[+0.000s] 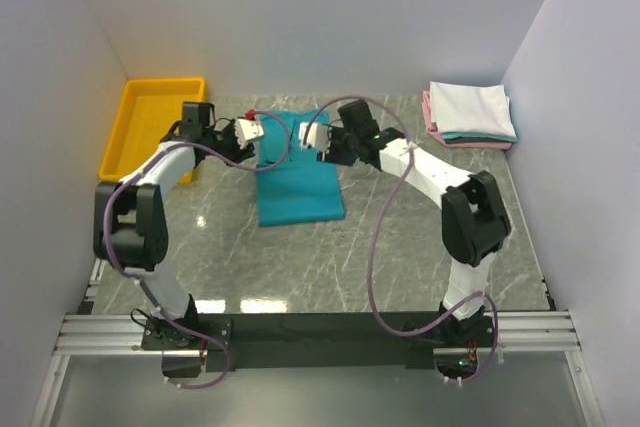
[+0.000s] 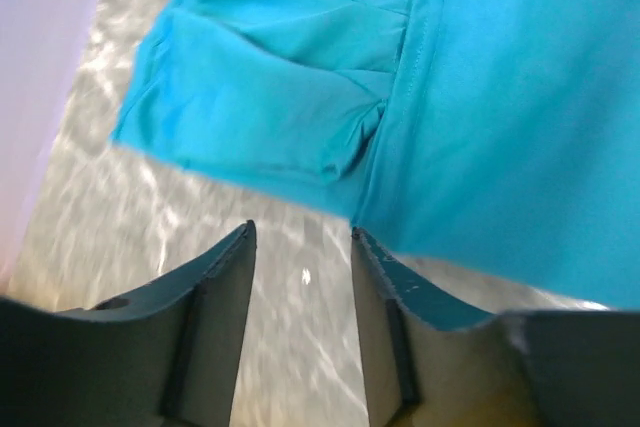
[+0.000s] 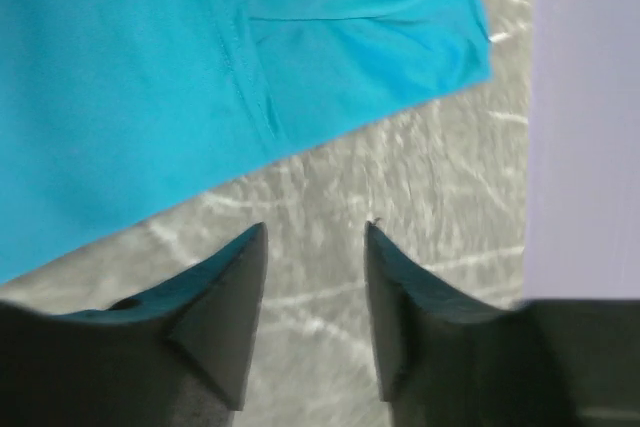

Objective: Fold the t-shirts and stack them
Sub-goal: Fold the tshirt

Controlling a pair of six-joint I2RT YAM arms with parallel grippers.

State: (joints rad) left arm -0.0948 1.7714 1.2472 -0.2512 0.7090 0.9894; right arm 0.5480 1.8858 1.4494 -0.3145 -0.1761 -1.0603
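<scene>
A teal t-shirt point(image 1: 298, 185) lies flat on the marble table, folded into a long strip, with a gripper at either side. My left gripper point(image 1: 262, 137) hovers by the shirt's left edge. It is open in the left wrist view point(image 2: 302, 232), with only bare table between the fingers and the teal cloth point(image 2: 500, 97) just beyond the tips. My right gripper point(image 1: 304, 139) hangs by the shirt's right edge, also open point(image 3: 315, 229) and empty, the teal cloth point(image 3: 120, 97) ahead of it. A stack of folded t-shirts point(image 1: 470, 112), white on top of teal and pink, sits at the back right.
A yellow plastic bin point(image 1: 150, 125) stands at the back left against the wall. White walls enclose the table on three sides. The back wall point(image 3: 585, 117) shows close in the right wrist view. Grey marble table point(image 1: 400, 247) stretches in front of the shirt.
</scene>
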